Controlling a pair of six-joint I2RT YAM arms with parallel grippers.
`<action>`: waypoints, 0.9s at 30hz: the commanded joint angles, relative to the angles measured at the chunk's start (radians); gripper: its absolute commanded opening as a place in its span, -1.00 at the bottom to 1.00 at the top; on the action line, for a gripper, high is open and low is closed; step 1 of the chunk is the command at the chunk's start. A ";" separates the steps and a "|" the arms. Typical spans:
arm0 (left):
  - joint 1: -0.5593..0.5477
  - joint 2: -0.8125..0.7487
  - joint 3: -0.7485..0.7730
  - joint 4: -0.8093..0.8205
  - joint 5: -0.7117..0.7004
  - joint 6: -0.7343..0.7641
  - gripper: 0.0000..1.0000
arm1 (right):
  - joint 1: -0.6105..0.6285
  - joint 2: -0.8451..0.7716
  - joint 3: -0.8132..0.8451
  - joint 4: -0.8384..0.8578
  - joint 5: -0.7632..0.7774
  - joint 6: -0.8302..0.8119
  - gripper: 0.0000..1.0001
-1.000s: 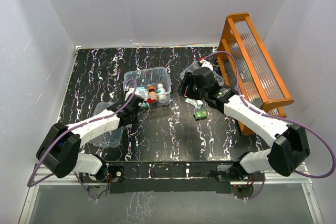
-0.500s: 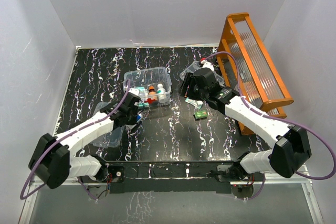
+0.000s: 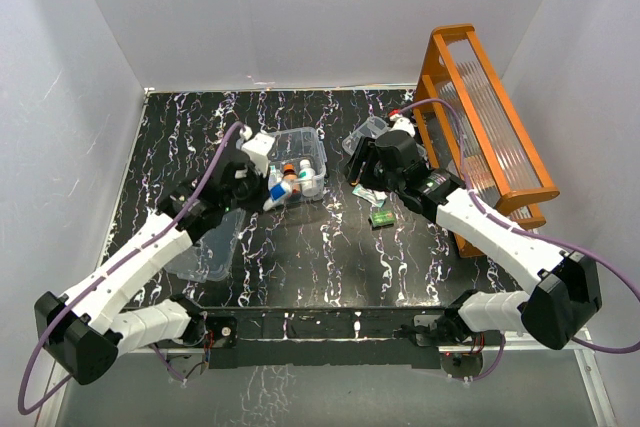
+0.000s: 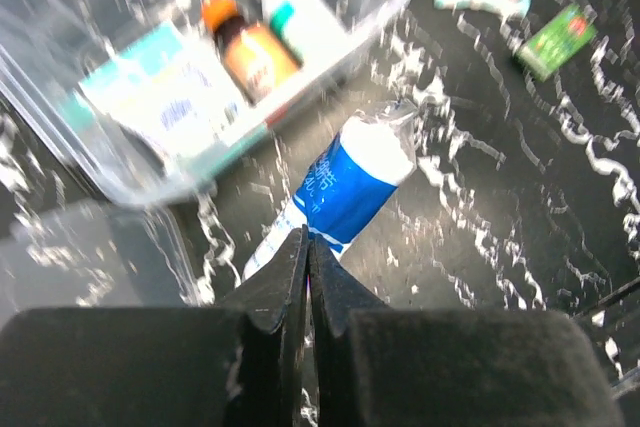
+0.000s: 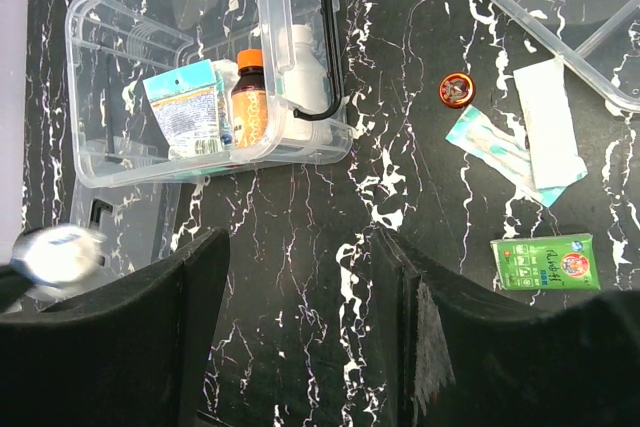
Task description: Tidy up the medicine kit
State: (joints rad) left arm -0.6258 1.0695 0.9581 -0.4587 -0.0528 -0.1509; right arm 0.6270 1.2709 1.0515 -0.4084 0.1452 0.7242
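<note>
The medicine kit's clear box (image 3: 300, 134) stands mid-table, holding a brown bottle (image 5: 250, 107), a white bottle and a sachet. A black handle (image 5: 325, 37) lies along its right side. My left gripper (image 3: 265, 187) hangs just left of the box's front, shut on a blue-and-white wrapped roll, which points toward the box wall (image 4: 90, 137). My right gripper (image 5: 305, 277) hovers open and empty over bare table right of the box. A clear lid (image 3: 205, 247) lies front left, and a clear tray (image 5: 560, 7) lies to the right.
Loose on the table right of the box are a small red tin (image 5: 457, 88), a white sachet (image 5: 548, 122), a teal sachet (image 5: 490, 147) and a green packet (image 5: 545, 262). The tall orange rack (image 3: 490, 137) stands along the right edge.
My left gripper closed on the roll and carried it up and back toward the box's front left corner. The right arm has hardly moved.
</note>
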 commanded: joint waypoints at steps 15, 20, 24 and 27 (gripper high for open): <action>0.128 0.568 0.514 0.036 0.076 0.529 -1.00 | -0.023 -0.113 -0.025 0.006 0.081 -0.010 0.13; 0.147 0.684 0.557 0.082 0.076 0.584 -1.00 | -0.026 -0.123 -0.042 0.001 0.084 -0.008 0.14; 0.147 0.754 0.568 0.130 0.056 0.610 -1.00 | -0.029 -0.119 -0.045 0.000 0.077 0.000 0.14; 0.147 0.792 0.573 0.165 0.049 0.609 -1.00 | -0.029 -0.117 -0.047 0.000 0.073 0.003 0.14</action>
State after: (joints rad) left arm -0.4740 1.8412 1.4895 -0.3569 -0.0105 0.4240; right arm 0.6056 1.1740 1.0161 -0.4362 0.2039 0.7269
